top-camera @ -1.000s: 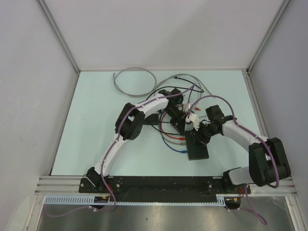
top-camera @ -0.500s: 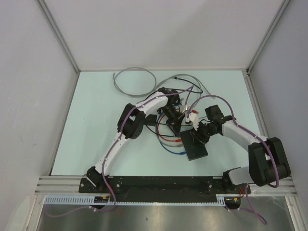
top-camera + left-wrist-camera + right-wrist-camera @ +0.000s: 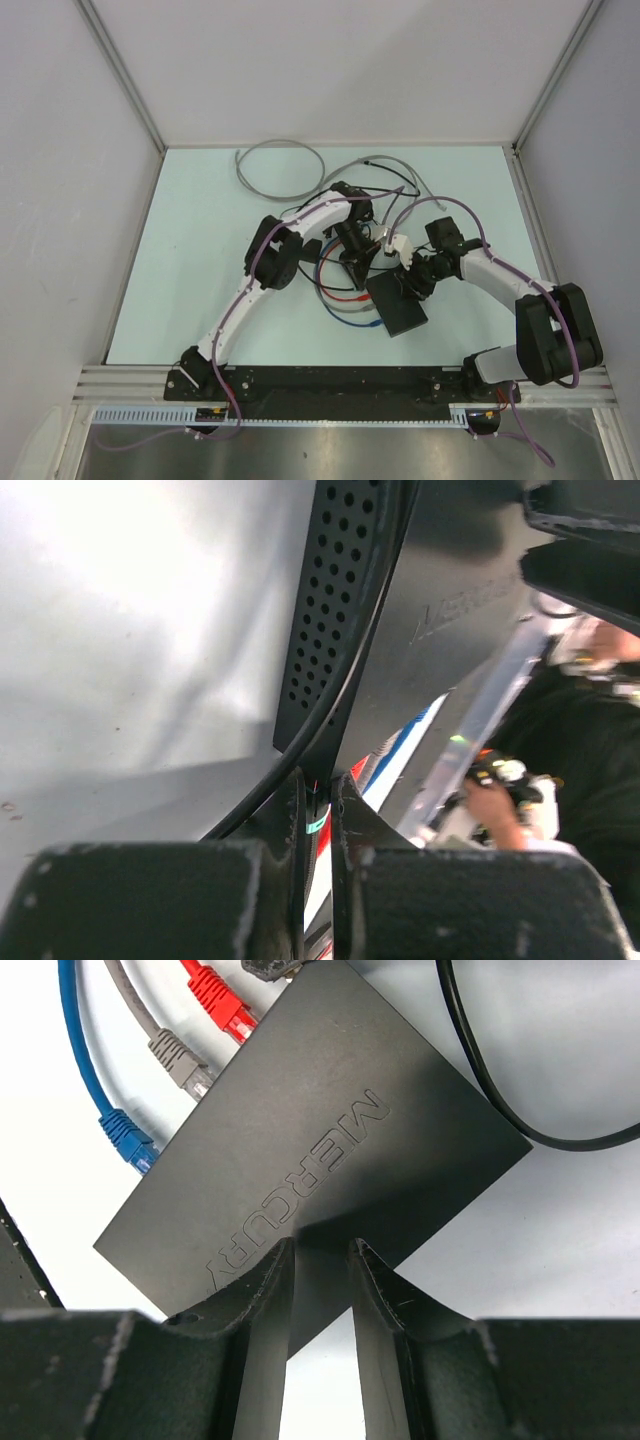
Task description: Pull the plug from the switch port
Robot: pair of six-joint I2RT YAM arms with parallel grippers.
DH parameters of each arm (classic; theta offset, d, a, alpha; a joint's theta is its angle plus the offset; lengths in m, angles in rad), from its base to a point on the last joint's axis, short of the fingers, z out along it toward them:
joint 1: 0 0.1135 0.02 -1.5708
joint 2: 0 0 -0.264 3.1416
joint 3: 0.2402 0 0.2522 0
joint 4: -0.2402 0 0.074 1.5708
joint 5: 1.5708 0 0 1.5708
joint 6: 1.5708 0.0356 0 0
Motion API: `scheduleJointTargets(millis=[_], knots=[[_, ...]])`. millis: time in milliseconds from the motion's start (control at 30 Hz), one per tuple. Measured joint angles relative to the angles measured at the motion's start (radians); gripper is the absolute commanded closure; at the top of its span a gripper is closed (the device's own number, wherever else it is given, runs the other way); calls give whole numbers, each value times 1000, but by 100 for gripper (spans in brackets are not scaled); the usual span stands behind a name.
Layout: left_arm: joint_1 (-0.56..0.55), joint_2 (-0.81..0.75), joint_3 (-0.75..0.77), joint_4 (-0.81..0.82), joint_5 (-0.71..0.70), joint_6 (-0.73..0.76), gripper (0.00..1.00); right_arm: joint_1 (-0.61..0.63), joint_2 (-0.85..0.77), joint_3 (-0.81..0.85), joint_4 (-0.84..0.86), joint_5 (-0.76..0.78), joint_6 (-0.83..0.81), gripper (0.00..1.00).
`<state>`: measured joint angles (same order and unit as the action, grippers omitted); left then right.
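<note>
Crowding the switch (image 3: 330,1150): 3 plugs (image 3: 180,1063)

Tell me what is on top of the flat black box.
The right gripper stands over one corner of the box, its fingers slightly apart. The rest of its top shows only raised lettering. Whether the fingers touch it is hidden.

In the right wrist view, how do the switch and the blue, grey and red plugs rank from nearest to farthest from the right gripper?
1. Switch, directly under the right gripper.
2. Blue plug, at the left.
3. Grey plug, upper left.
4. Red plug, near the top.
</note>
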<state>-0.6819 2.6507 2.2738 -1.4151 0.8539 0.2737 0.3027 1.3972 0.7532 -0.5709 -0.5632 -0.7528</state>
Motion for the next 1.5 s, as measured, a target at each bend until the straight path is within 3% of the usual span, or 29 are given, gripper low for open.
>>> scheduleJointTargets(millis=[100,200,367,633,833,1033,1133,1300,1333,1433,1500], knots=[[-25,32,101,-69,-85,12,100,2,-1,4,-4,5,0,64],[-36,28,110,-73,-120,16,100,3,0,25,-34,33,18,58],[-38,20,97,-63,-126,14,100,7,18,94,-81,32,102,57],[-23,-3,31,-18,-77,13,100,87,156,151,-14,6,197,64],[-8,6,18,-16,-25,12,100,91,216,183,90,23,406,71],[43,-113,-259,146,64,-6,100,107,251,209,105,44,511,74],[75,-132,-318,173,98,-12,100,127,262,214,127,36,526,74],[80,-57,-146,46,45,-2,100,128,267,217,147,36,535,75],[78,-39,-101,18,24,2,100,127,267,217,151,41,535,73],[71,-24,-56,-5,-8,7,100,117,260,216,156,39,549,44],[72,-29,-71,3,-5,6,100,99,230,216,142,89,556,33]])
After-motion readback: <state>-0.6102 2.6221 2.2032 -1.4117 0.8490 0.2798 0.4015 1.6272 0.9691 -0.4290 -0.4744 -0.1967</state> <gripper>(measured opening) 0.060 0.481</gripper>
